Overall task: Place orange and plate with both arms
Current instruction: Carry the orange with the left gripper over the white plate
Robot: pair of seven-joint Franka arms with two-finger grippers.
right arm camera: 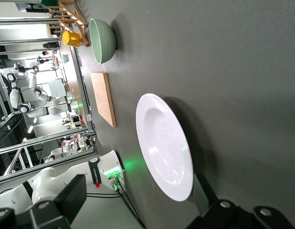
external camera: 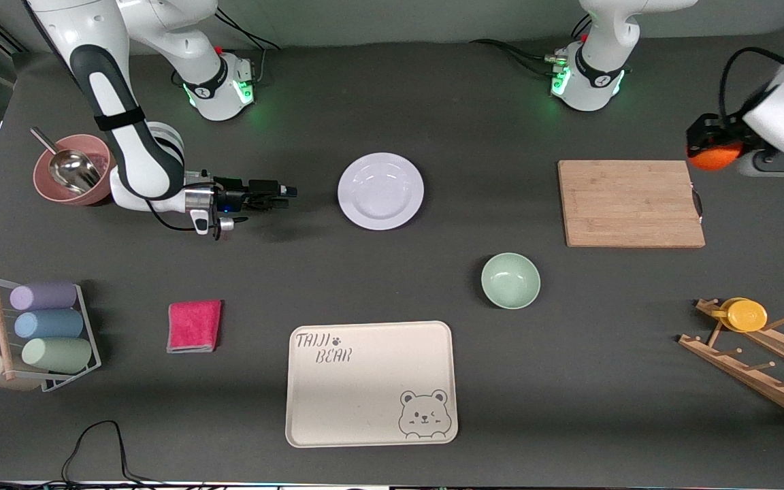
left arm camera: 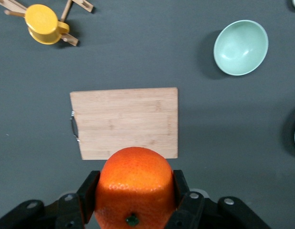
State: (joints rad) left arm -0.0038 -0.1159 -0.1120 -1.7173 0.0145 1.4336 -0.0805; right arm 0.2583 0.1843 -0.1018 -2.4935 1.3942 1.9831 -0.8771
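Tray (external camera: 371,401) lay nearest; one plate (external camera: 380,190) sat clear beside the right gripper (external camera: 286,192), fingers unclear; left gripper (external camera: 705,146) clamped one orange (external camera: 715,158) up off the board's (external camera: 630,203) edge

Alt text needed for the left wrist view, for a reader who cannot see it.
The left pincer grips an orange, held in the air over a dark table. On the table lie a bamboo cutting board, a mint-green bowl and a yellow cup on a wooden rack.

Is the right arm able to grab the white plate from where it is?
Probably yes: the right gripper sits low beside the plate, pointing at its rim, with only bare table between them.
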